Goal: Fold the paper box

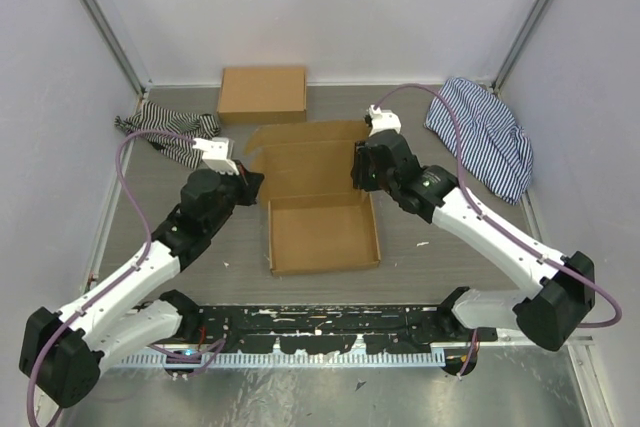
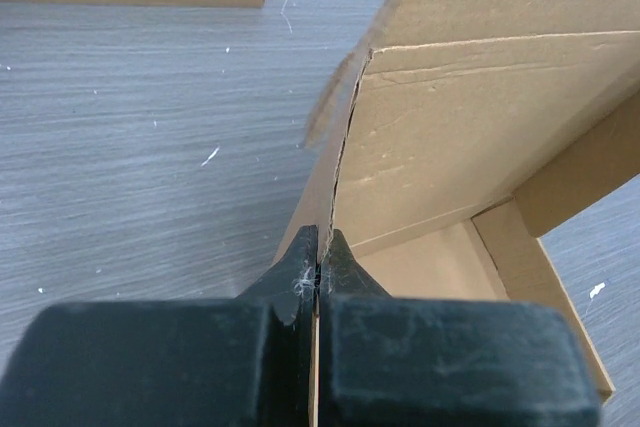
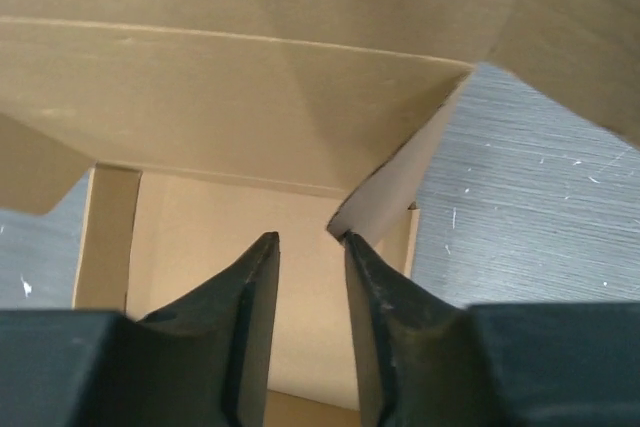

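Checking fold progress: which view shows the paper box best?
Top external: the whole paper box shows, tray formed, lid panel open behind it. Left wrist gives only part of the tray and the lid panel, pinched by the left gripper, jaws shut. Right wrist looks inside past the right gripper, jaws open, at a loose corner flap.
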Controlling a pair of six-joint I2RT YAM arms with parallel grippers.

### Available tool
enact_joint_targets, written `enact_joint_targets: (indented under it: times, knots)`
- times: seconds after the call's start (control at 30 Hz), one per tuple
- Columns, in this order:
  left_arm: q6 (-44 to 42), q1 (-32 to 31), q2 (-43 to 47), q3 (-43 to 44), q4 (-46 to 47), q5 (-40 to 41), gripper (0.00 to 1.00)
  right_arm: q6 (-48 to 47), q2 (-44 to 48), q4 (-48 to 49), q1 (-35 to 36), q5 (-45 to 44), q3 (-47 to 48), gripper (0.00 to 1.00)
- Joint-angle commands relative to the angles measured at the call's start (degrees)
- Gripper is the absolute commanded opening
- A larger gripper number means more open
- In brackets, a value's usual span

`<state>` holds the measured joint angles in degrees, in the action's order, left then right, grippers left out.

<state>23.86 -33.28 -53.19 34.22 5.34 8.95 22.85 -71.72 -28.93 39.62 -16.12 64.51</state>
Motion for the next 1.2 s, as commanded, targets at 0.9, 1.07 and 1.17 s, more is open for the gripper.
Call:
enact_joint_targets:
  times: [0.9,1.07,1.17]
  knots:
    - [-14.3,-1.3,12.1,-12.9,16.8,-10.6,0.0,0.3,8.4,-13.0,-11.4,-19.9,12.5,0.5]
    - [-15.5,-1.7,12.8,-13.9,17.2,-9.1,0.0,-1.8,5.5,-7.9,-23.1,-8.5,12.1,0.43]
    - [-16.7,-2.5,11.8,-14.0,17.4,-8.9,0.0,-4.6,1.1,-7.1,-26.3,3.7,14.1,0.44]
